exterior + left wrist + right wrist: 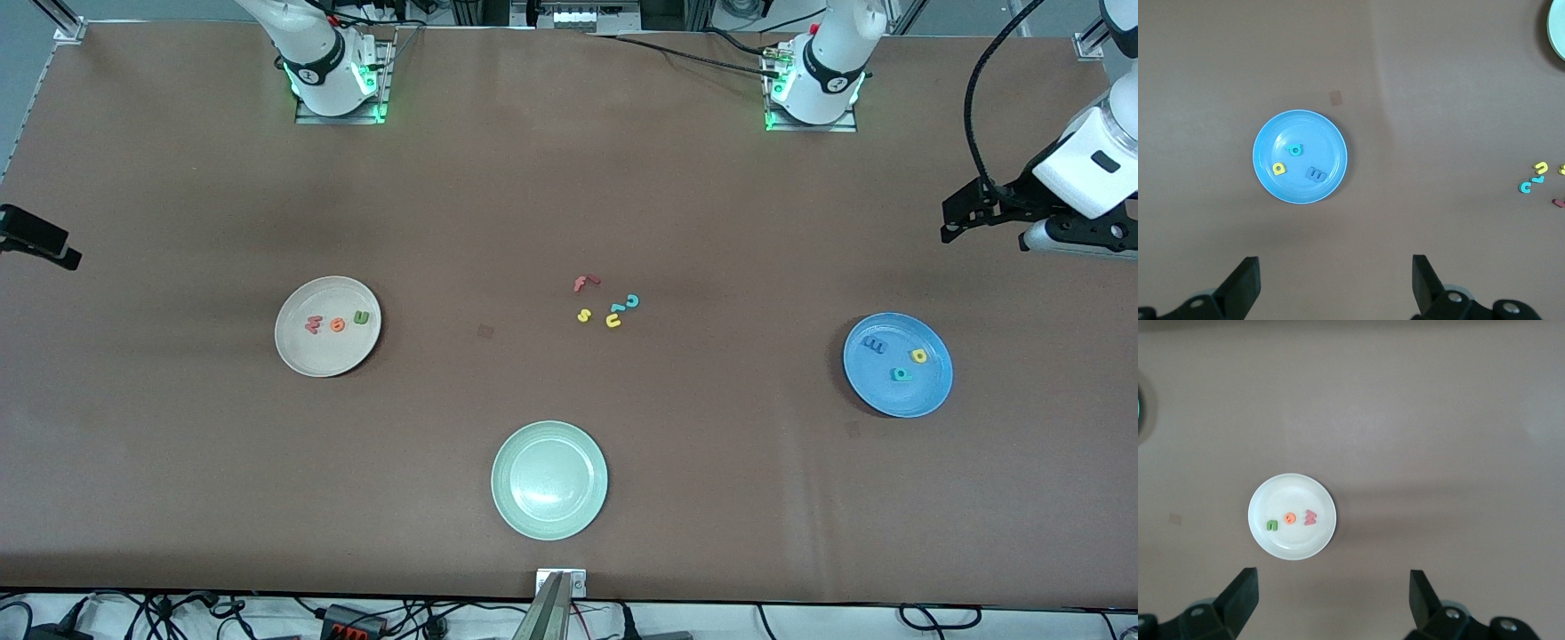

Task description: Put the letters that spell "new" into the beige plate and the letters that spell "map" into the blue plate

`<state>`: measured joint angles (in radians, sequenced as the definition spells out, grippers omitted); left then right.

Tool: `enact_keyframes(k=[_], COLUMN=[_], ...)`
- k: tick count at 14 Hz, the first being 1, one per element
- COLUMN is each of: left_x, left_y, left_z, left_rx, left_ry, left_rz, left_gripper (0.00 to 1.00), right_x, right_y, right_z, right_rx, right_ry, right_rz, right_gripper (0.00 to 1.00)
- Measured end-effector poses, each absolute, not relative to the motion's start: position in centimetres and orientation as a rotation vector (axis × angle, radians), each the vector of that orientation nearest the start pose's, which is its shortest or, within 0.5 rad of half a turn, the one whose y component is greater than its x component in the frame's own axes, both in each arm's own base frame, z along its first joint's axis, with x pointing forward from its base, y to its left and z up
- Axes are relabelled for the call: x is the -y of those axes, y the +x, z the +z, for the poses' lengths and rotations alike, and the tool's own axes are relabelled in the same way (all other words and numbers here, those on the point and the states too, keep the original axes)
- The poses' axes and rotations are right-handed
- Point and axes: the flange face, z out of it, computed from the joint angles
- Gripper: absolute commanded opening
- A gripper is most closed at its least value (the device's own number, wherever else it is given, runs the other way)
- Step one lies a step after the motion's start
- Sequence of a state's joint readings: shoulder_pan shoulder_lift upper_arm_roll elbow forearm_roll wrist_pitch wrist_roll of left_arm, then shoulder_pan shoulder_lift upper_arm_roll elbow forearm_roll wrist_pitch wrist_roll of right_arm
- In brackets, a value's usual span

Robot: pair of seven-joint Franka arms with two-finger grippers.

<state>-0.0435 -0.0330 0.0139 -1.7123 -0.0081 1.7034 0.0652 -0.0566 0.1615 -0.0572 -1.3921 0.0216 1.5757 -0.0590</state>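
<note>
While the right arm moves high above the table, the left gripper [1331, 287] hangs with its jaws spread wide and nothing between them, up over the left arm's end of the table near the blue plate [925, 391]. The right gripper [1331, 607] is likewise wide open and empty, over the beige plate [307, 356] at the right arm's end; only its black tip [36, 236] shows at the edge of the front view.

In the beige plate lie the green n [361, 316], the orange e [338, 324] and the dull-red w [313, 325], flat and in a short row that runs along the table's length, each just beside the next without overlapping.

In the blue plate lie the blue m [874, 345], the yellow a [918, 356] and the teal p [901, 374], flat and apart from one another. The m sits toward the plate's rim on the robots' side, the p nearest the front camera.

Between the two plates, well apart from both, is a loose cluster: a red f [584, 284], a yellow s [584, 315], a yellow u [613, 321] and a teal c [632, 301], with a thin teal piece touching the u. A pale green plate [511, 507] sits nearer the front camera than that cluster.
</note>
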Motion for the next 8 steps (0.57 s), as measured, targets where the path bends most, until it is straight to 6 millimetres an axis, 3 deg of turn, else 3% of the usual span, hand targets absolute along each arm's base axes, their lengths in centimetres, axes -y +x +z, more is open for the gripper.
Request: enact_keyframes(k=[4, 8], left_x=[1.8, 1.9], left_y=[55.3, 55.3], left_z=[58.7, 58.8], left_rx=[-0.152, -0.152], left_ry=[-3.146, -3.146], left_rz=[-0.039, -0.040], left_gripper=[1.00, 1.00], right_x=[5.7, 5.7], right_y=[58.4, 55.2], right_z=[60.4, 59.7], right_rx=[-0.073, -0.102], right_ry=[-3.123, -3.116], right_rz=[0.028, 0.037], right_gripper=[1.00, 1.00])
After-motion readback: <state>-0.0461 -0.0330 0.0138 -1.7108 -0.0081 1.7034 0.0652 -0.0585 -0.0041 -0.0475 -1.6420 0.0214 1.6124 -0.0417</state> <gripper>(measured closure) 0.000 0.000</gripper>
